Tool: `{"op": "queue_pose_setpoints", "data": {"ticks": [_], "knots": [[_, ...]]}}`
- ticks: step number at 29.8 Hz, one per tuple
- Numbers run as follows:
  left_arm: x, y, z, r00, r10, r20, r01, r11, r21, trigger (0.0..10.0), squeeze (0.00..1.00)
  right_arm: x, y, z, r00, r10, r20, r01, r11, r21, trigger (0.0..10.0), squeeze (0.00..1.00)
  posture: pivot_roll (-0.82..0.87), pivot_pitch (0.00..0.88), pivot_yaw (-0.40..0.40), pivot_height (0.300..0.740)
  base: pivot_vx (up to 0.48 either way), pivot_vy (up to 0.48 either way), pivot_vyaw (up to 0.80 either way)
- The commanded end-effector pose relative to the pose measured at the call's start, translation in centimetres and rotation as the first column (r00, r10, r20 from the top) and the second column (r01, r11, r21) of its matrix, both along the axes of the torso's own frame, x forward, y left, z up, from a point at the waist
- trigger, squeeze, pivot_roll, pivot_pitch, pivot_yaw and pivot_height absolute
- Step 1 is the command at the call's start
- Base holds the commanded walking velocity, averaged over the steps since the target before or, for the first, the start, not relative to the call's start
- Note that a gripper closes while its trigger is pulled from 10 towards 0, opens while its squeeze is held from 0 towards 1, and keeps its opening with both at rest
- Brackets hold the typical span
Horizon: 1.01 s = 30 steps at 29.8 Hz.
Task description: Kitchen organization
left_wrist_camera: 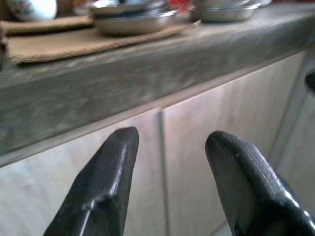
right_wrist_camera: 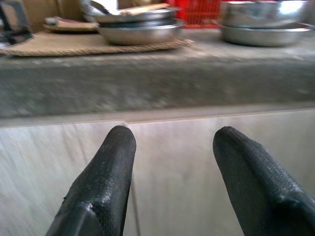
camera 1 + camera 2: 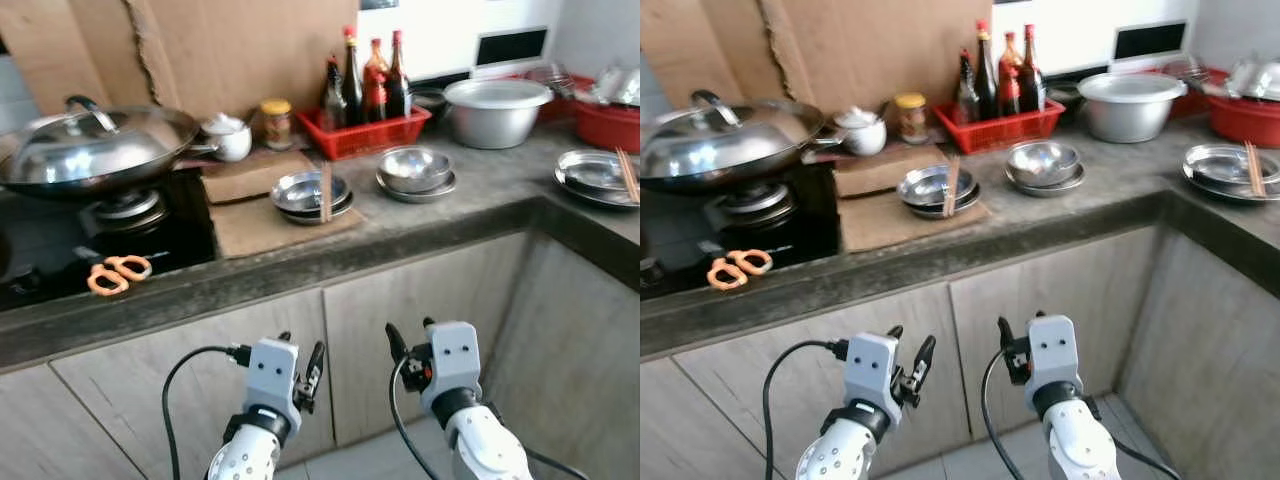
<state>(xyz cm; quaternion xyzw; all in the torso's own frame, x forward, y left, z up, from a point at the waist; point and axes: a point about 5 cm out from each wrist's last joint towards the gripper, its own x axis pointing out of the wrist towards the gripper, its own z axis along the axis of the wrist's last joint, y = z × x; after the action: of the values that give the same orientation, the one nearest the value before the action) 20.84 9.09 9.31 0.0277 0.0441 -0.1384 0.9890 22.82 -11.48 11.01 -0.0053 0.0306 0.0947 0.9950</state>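
Both white arms rise from the lower edge of the frame, forearms angled up toward the centre, wrists bent so the hands point upward. The left hand (image 3: 302, 372) sits lower centre-left, a black cable looping off its wrist block toward the lower left. The right hand (image 3: 412, 338) sits lower centre-right, slightly higher, with its own cable curving down beneath it. In the wrist views each hand's two black fingers (image 1: 106, 182) stand well apart with nothing between them; the right hand's fingers (image 2: 101, 184) look equally spread, though the head views are too small to confirm it.
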Motion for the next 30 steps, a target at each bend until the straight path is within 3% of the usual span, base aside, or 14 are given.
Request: {"op": "queue_pose_setpoints", "data": {"ticks": [1,11,20,23,24,29,30], "knots": [[0.3,0.4,0.3,1.0,0.012,0.015,-0.012,1.0,0.008,10.0,0.0,0.3,0.2,0.2,1.0,0.002,0.01,-0.002,1.0,0.0,10.0,0.0,0.03,0.0,0.006,0.74,0.307,0.0,0.0],[0.4,0.4,0.4,1.0,0.022,0.02,-0.023,1.0,0.016,10.0,0.0,0.9,0.3,0.6,0.999,0.0,0.032,0.0,1.0,-0.004,10.0,0.0,0.04,0.0,0.0,0.74,0.276,0.0,0.0],[0.6,0.5,0.3,0.999,0.053,0.01,-0.053,0.999,-0.006,10.0,0.0,1.6,0.5,1.2,0.997,0.038,0.067,-0.037,0.999,-0.003,10.0,0.0,0.04,0.0,-0.003,0.74,0.0,0.0,0.0],[0.7,0.5,0.7,0.997,0.058,0.042,-0.058,0.998,-0.022,10.0,0.0,2.2,0.6,1.7,0.994,0.053,0.09,-0.053,0.999,-0.008,10.0,0.0,0.04,0.0,-0.002,0.74,0.0,0.0,0.0],[0.7,0.4,0.9,0.997,0.057,0.059,-0.055,0.998,-0.023,10.0,0.0,2.4,0.7,1.9,0.993,0.059,0.099,-0.058,0.998,-0.014,10.0,1.0,0.04,0.0,0.0,0.74,0.0,0.0,0.0],[0.8,0.2,1.1,0.995,0.066,0.07,-0.065,0.998,-0.013,10.0,0.0,3.0,0.9,2.3,0.988,0.084,0.128,-0.08,0.996,-0.039,10.0,1.0,0.05,0.0,-0.003,0.74,0.0,0.0,0.0],[0.7,0.4,1.1,0.99,0.098,0.102,-0.097,0.995,-0.014,10.0,0.0,3.3,0.9,2.8,0.978,0.103,0.18,-0.085,0.991,-0.108,10.0,1.0,0.05,0.0,-0.008,0.74,0.0,0.0,0.0]]}}
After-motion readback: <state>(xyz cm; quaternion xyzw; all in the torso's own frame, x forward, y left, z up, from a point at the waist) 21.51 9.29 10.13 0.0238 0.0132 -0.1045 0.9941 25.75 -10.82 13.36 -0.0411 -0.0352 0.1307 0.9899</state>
